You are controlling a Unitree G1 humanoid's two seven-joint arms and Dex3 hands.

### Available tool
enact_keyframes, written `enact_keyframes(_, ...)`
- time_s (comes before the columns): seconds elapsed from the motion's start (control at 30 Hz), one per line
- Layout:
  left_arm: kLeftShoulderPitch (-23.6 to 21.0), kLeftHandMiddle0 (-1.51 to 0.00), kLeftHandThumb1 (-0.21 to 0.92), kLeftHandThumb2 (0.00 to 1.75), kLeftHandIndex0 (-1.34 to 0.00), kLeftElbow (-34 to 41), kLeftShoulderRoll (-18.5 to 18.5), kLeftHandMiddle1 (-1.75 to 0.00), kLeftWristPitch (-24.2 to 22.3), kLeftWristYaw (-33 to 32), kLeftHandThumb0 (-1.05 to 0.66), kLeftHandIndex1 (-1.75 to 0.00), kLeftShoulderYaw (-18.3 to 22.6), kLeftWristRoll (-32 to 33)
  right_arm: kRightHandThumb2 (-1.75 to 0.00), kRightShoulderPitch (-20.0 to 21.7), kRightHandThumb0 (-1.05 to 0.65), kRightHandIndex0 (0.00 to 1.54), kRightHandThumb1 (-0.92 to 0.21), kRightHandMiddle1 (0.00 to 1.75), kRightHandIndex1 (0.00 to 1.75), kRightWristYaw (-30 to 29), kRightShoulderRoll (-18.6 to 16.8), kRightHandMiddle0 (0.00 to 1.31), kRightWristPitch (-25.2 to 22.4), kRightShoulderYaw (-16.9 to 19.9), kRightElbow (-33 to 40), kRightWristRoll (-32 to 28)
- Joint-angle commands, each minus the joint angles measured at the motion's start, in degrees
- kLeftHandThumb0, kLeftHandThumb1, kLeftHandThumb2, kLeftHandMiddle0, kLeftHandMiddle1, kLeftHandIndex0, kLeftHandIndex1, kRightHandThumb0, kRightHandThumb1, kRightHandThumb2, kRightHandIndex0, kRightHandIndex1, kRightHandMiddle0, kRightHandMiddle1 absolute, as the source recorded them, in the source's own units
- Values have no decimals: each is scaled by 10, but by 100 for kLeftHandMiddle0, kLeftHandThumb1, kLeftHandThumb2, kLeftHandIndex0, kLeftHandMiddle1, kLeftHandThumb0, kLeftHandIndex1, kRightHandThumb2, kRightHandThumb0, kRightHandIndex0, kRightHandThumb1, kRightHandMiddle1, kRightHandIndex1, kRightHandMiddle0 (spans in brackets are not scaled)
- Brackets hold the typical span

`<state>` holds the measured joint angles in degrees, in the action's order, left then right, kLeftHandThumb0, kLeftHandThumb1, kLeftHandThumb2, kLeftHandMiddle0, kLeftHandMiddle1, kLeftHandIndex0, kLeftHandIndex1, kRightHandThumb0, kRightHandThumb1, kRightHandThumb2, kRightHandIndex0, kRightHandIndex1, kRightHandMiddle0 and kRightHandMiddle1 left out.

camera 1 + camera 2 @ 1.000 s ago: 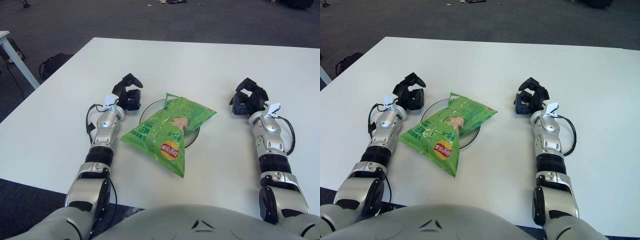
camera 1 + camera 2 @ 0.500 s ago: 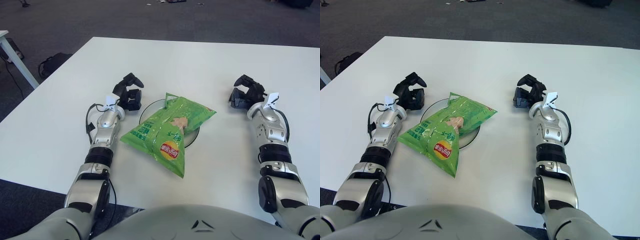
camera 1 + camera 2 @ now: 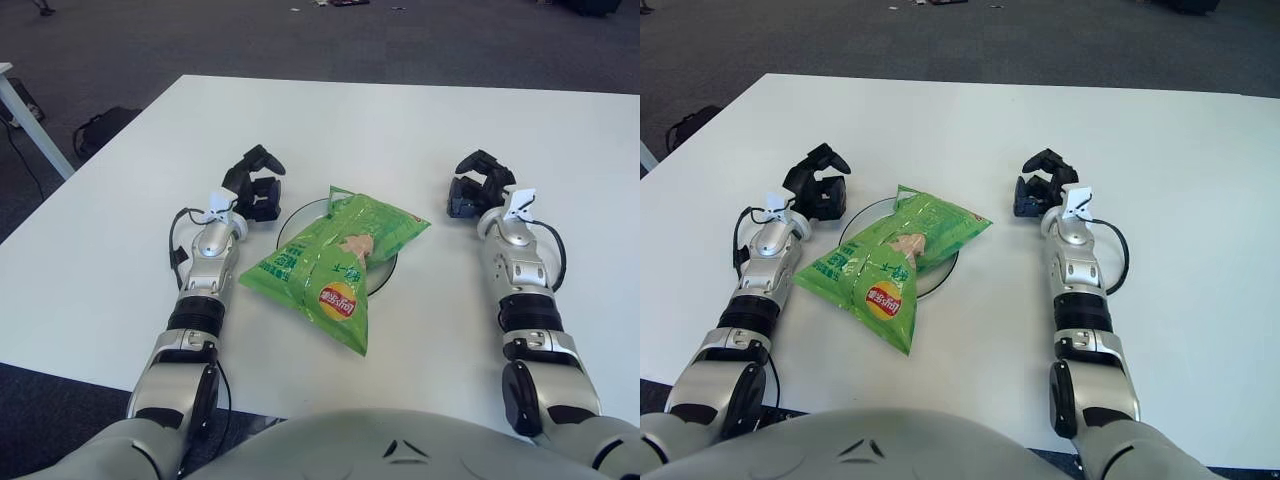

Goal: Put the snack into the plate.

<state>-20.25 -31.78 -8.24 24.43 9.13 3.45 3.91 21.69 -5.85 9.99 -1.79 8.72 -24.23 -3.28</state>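
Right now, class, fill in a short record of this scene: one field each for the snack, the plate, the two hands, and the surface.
snack: green chip bag lying across the plate, its lower end hanging over onto the table
plate: white plate, mostly covered by the bag
left hand: left hand beside the plate's left edge, holding nothing
right hand: right hand right of the bag, apart from it
surface: white table

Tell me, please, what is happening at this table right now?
A green crinkly chip bag lies across a round white plate on the white table, its lower end hanging over the rim. Neither robot hand holds it: the left robot hand shows just left of the plate, the right robot hand to the bag's right, both open.
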Motion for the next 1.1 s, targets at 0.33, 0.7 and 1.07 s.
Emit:
enact_keyframes(0.33,95,-123,42,118,-53,-21,29,-175,10,-22,-44,-175,-6,-9,-134,-52,-49,130,-30,175,175,-16,-31,63,115,4,-78,9)
enact_keyframes(0.7,102,-124,43,118,-52,-12,28,-175,8,-23,-44,-175,-4,-7,-130,-52,-48,130,-33,175,175,1,-39,60,191,11,-102,-1)
enact_keyframes(1.07,104,-124,43,117,-52,-10,26,-175,7,-16,-44,-175,-3,-1,-130,-51,-48,133,-33,175,175,14,-40,60,221,12,-115,-6)
